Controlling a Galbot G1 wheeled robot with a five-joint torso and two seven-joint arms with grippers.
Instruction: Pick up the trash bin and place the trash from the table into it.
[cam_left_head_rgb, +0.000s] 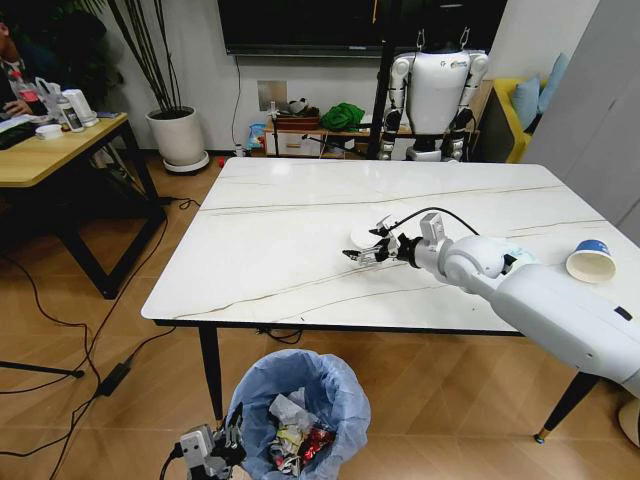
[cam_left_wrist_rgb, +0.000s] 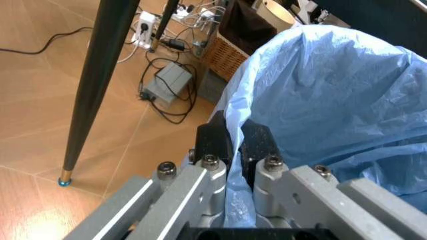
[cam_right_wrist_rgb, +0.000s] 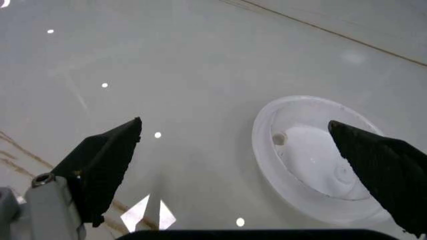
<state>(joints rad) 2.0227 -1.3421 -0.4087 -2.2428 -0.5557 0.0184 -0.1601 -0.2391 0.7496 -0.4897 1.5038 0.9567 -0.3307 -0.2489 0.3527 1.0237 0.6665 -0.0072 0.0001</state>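
Now one white disc (cam_left_head_rgb: 368, 236) under the spread right hand (cam_left_head_rgb: 366, 247), one paper cup (cam_left_head_rgb: 590, 261), left hand (cam_left_wrist_rgb: 232, 145) clamping bin liner (cam_left_wrist_rgb: 320, 100).

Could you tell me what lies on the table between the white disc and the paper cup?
In the head view, the right arm and its open tool stretch over the table between the white disc and the paper cup.
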